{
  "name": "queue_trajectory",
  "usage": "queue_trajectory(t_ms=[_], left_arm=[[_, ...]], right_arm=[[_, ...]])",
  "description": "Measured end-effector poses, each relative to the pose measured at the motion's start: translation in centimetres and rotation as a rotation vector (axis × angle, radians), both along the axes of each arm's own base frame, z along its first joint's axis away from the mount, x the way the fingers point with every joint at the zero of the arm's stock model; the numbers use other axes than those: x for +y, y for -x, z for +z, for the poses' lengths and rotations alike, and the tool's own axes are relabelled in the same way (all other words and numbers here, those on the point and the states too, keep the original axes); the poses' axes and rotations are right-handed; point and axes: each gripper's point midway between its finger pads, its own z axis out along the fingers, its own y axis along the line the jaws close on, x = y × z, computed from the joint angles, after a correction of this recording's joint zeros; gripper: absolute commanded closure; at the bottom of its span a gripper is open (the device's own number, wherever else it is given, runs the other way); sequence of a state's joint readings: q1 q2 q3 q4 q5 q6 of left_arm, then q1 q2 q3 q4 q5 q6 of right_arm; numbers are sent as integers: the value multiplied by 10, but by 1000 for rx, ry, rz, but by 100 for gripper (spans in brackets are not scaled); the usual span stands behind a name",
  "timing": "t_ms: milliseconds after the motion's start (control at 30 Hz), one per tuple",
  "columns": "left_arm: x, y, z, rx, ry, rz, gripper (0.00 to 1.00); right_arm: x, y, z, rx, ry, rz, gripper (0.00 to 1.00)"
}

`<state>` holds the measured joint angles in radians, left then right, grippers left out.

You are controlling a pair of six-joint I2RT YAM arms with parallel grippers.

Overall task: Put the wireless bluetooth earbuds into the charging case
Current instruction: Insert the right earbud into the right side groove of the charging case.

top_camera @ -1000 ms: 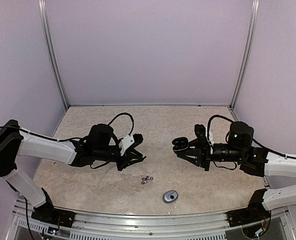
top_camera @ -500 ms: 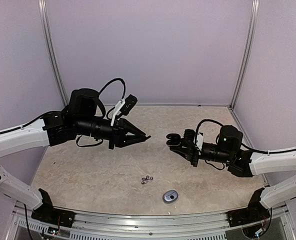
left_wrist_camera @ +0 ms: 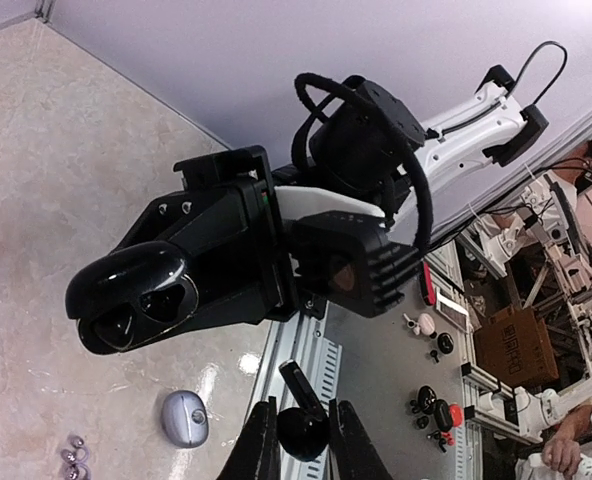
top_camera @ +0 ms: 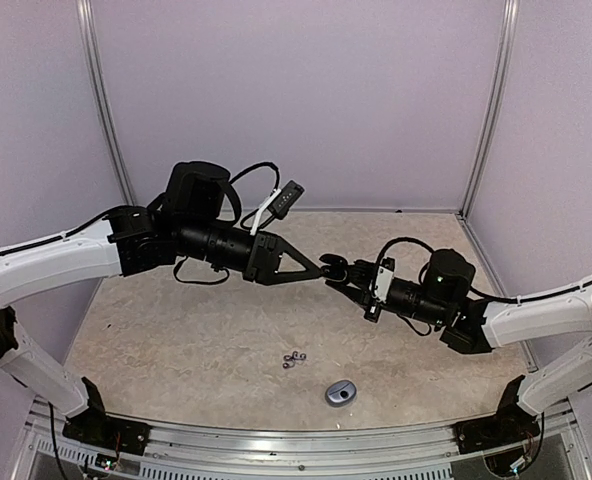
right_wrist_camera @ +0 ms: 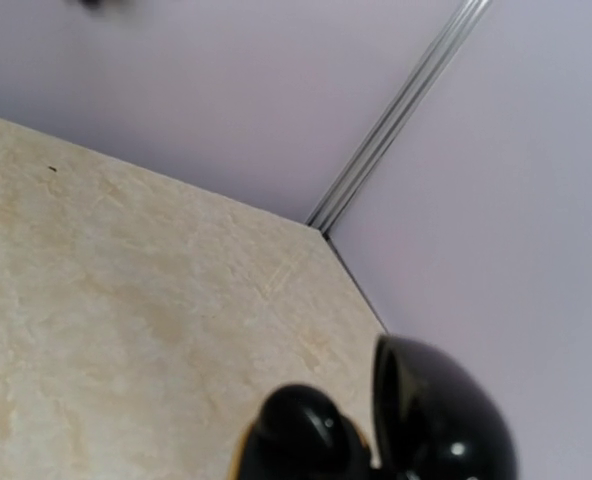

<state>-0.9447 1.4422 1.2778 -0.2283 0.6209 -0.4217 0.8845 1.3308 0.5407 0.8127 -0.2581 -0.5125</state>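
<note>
My left gripper [left_wrist_camera: 302, 418] pinches one glossy black earbud [left_wrist_camera: 304, 434], small and rounded. My right gripper [top_camera: 344, 275] clamps the open charging case [left_wrist_camera: 136, 300], a shiny black clamshell, just beside that bud. On the mottled table [top_camera: 176, 340] lie tiny silvery buds [top_camera: 294, 358], too small to count, near one grey oval case [top_camera: 341, 392]

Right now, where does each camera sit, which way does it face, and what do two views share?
Top external: above and behind the bases, looking down on the table; both arms show.
Left wrist: on the left gripper, facing the right gripper and its black case; own fingers pinch a black earbud.
Right wrist: faces the table's far corner; that case at bottom.
Shared by top and left wrist: grey oval object, loose buds.
</note>
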Motion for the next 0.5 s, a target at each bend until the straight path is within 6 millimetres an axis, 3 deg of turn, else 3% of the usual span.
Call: queue_trajectory(t_ms=[500], left_arm=[[-17,-18,-26,209,-114,87,93]], right_arm=[[15,8,-1,-64,19,-10,100]])
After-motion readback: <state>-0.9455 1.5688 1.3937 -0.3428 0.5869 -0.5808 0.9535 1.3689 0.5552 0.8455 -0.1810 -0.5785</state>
